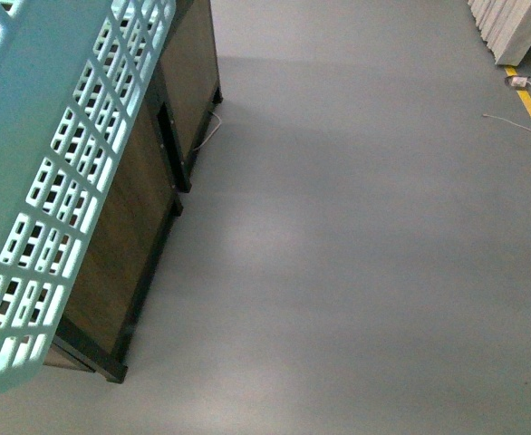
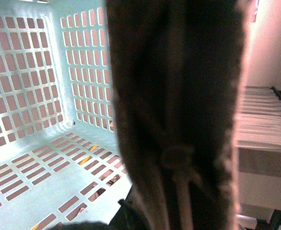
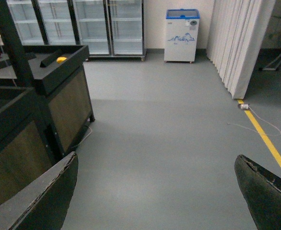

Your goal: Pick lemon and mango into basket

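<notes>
The basket (image 1: 30,181) was seen beside the stand (image 1: 130,236) edge, floor (image 1: 356,272) open rightward; the right gripper (image 3: 156,158) was parted, the left gripper's state could not be told.

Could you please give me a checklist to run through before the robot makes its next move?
1. The right gripper is open and empty: ok.
2. The basket has room: ok, no fruit on its visible floor.
3. Hold on the brown handle: cannot tell, it blurs against the left wrist camera.
4. Fruit in sight: ok, one yellow fruit on the display stand; lemon or mango, cannot tell.
5. The grey floor toward the stand is unobstructed: ok.
</notes>
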`<state>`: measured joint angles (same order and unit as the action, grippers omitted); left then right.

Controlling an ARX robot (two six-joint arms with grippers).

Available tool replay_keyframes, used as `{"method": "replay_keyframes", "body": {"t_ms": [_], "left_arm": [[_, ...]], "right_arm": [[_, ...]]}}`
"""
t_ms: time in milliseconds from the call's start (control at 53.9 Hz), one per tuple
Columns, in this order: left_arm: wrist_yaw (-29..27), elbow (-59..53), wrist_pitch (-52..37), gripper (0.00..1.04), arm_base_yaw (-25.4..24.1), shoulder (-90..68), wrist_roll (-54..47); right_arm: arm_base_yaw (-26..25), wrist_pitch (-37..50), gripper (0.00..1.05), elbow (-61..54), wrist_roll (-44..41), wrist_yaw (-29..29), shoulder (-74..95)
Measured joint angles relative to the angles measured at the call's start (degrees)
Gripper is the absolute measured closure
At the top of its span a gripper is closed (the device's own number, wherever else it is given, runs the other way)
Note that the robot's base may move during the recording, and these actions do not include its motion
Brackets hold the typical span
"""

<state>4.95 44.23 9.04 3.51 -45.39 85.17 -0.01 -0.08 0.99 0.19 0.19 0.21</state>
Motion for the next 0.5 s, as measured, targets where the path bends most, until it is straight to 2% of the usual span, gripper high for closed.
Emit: {"method": "replay_keyframes", "body": {"t_ms": [501], "left_arm": [[-0.3, 0.0, 0.1, 1.00, 0.0, 0.0, -0.3]], "right_arm": [[0.0, 0.0, 0.09, 0.0, 0.0, -0.2, 0.0]]}}
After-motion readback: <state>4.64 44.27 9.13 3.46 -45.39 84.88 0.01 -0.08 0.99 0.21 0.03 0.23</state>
